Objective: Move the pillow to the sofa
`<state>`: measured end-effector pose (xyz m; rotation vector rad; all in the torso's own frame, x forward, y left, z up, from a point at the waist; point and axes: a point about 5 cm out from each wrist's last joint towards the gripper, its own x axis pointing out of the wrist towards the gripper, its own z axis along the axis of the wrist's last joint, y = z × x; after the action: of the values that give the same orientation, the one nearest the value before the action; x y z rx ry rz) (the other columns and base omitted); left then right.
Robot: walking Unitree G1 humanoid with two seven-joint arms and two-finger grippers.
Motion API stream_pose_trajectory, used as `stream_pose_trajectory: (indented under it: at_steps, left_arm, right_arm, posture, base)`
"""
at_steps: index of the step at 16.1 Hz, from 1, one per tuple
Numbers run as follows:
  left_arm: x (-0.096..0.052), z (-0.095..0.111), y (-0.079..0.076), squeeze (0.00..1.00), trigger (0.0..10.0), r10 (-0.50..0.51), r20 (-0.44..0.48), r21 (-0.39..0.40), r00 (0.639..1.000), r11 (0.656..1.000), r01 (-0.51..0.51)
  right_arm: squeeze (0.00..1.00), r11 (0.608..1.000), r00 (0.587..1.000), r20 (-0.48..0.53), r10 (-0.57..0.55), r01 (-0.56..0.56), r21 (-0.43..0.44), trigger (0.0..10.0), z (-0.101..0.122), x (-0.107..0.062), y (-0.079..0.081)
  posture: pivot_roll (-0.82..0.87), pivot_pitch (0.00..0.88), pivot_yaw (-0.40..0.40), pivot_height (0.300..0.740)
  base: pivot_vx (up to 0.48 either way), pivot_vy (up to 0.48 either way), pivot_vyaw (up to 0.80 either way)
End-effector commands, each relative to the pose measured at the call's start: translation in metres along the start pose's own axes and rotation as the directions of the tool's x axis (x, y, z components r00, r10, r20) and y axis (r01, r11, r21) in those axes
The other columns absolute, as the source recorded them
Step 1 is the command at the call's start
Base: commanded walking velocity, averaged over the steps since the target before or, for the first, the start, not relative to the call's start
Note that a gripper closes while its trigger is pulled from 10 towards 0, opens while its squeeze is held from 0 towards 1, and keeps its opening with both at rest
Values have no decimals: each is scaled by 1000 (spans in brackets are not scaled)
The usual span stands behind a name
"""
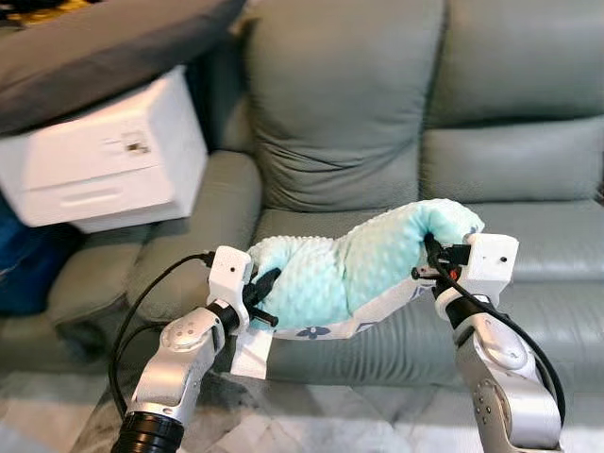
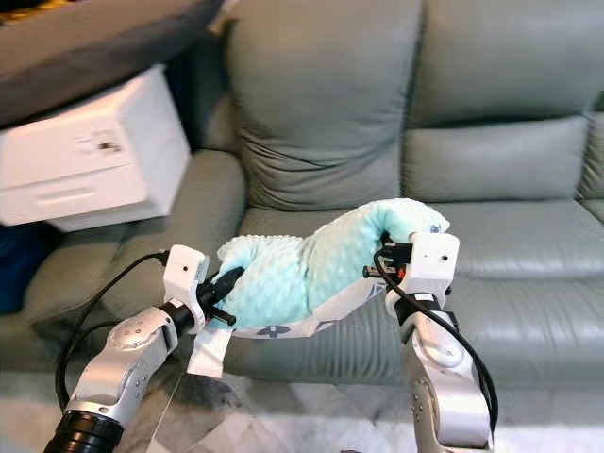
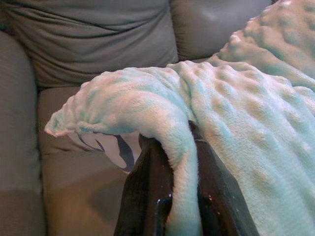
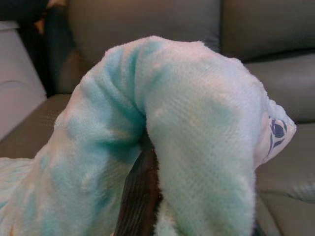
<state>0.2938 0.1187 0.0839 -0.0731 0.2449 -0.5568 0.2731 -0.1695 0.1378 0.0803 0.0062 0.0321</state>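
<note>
Pillow (image 1: 359, 269) clenched between left hand (image 1: 264, 297) and right hand (image 1: 429, 262), above sofa (image 1: 528, 245).

No legible text anywhere.

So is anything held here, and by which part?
The pillow is held by both grippers: the left gripper pinches its left end, the right gripper its right end, above the sofa seat.

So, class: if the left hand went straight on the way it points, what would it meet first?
The left hand is shut on the pillow. Beyond that, probably the sofa seat cushion, though depth is unclear.
</note>
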Motion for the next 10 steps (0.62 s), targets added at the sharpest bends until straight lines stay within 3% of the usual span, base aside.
stream_pose_trajectory:
  at_steps: [1,10]
  left_arm:
    - [-1,4,2,0,10000,-6,12,20,1000,1000,6]
    - [-2,4,-6,0,10000,-70,26,7,997,998,70]
  right_arm:
    - [0,1000,1000,12,15,-15,6,10000,3,1,5]
    - [0,1000,1000,-6,5,-5,15,10000,0,0,5]
  posture:
    - [-189,53,106,740]
    - [-195,62,110,740]
  base:
    - [0,0,-769]
    - [0,0,-769]
